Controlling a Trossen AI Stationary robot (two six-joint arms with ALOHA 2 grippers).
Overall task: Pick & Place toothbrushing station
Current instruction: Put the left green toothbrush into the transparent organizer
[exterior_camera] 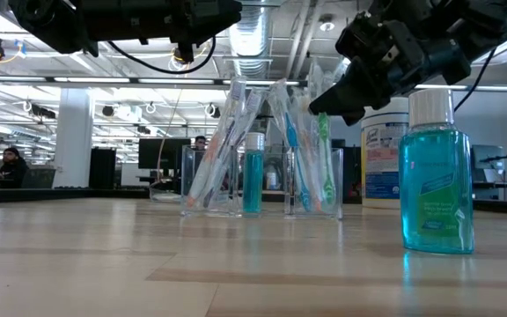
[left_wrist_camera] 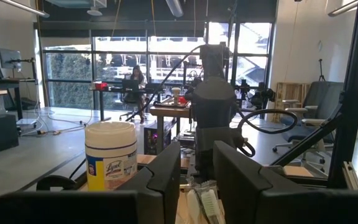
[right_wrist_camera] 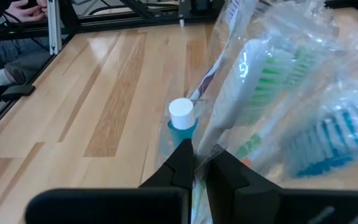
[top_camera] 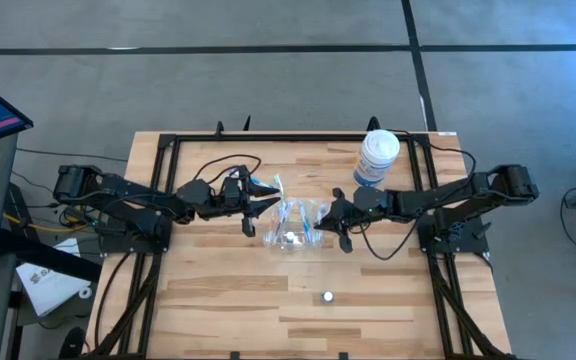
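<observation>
So the left gripper (top_camera: 265, 205) is hovering by the clear holder (top_camera: 296, 226) mid-table, fingers sitting partly apart, gripping nothing. The holder's looking see-through, packed with wrapped toothbrushes (exterior_camera: 223, 145) plus a skinny blue tube (exterior_camera: 253, 173). The right gripper (right_wrist_camera: 196, 163) is pinching shut on a toothbrush wrapper (right_wrist_camera: 229, 115). Wipes tub (top_camera: 376, 158) is standing behind.

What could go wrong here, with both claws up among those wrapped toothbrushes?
The right claw is pinched shut on a wrapped toothbrush; the slick wrapper could slip free. Pulling it might tip the clear holder or the little blue bottle standing between the holders. The left claw crowds the same bundle, so the arms could bump.
</observation>
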